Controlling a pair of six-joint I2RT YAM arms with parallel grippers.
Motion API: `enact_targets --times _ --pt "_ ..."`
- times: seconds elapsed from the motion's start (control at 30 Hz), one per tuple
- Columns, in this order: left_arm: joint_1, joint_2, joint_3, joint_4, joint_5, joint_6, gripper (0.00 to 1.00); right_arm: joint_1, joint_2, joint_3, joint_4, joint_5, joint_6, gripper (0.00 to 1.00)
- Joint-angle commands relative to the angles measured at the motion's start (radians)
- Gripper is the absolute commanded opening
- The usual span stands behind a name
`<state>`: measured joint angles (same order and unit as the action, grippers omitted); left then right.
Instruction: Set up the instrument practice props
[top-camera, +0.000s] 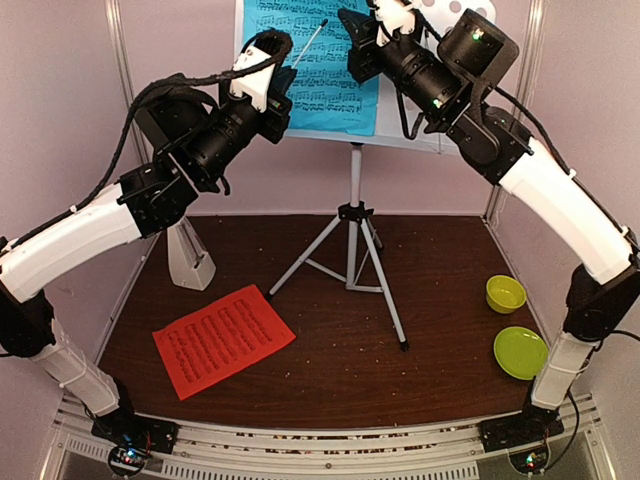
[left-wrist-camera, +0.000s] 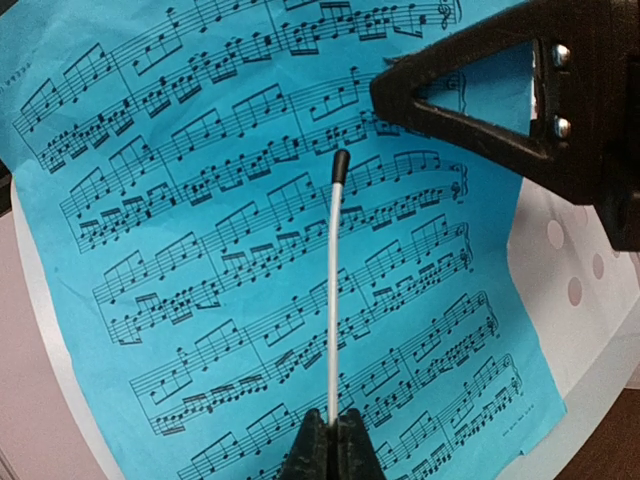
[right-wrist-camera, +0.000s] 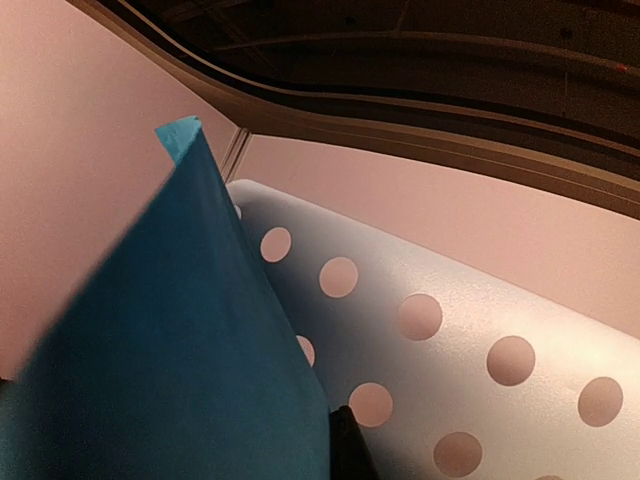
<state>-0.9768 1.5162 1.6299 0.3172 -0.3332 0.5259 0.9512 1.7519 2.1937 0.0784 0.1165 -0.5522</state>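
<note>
The white perforated music-stand desk (top-camera: 400, 138) stands on its tripod legs (top-camera: 352, 250) at the back, with the blue music sheet (top-camera: 320, 95) lying against it. My left gripper (top-camera: 289, 70) is shut on a thin white stick (left-wrist-camera: 333, 300) with a black tip, which points up across the blue sheet (left-wrist-camera: 200, 250). My right gripper (top-camera: 352, 55) is shut on the sheet's upper right edge, and the sheet (right-wrist-camera: 170, 350) curls away from the desk (right-wrist-camera: 450, 330) there. The red-orange music sheet (top-camera: 222, 338) lies flat on the table at front left. Behind it stands the white metronome (top-camera: 190, 258).
A yellow-green bowl (top-camera: 505, 293) and a yellow-green plate (top-camera: 520, 352) sit at the table's right side, beside the right arm's base. Pale walls close in the back and both sides. The tripod's legs spread over the middle of the dark table (top-camera: 420, 370).
</note>
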Motion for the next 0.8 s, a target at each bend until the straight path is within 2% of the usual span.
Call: enact_targets --times 0.0,0.5,0.7,0.77 --pt "0.006 -0.015 -0.012 0.044 0.013 0.011 0.0 -0.004 0.027 0.067 0.021 -0.032 0.019 0.0" --pt "0.01 -0.009 -0.018 0.054 0.009 0.011 0.0 -0.004 0.063 0.097 0.015 -0.078 0.003 0.01" --pt "0.011 -0.009 -0.023 0.057 0.007 0.011 0.0 -0.004 0.068 0.097 0.02 -0.077 0.009 0.22" --pt "0.012 -0.01 -0.025 0.059 0.003 0.012 0.0 -0.005 0.066 0.095 0.021 -0.075 0.01 0.26"
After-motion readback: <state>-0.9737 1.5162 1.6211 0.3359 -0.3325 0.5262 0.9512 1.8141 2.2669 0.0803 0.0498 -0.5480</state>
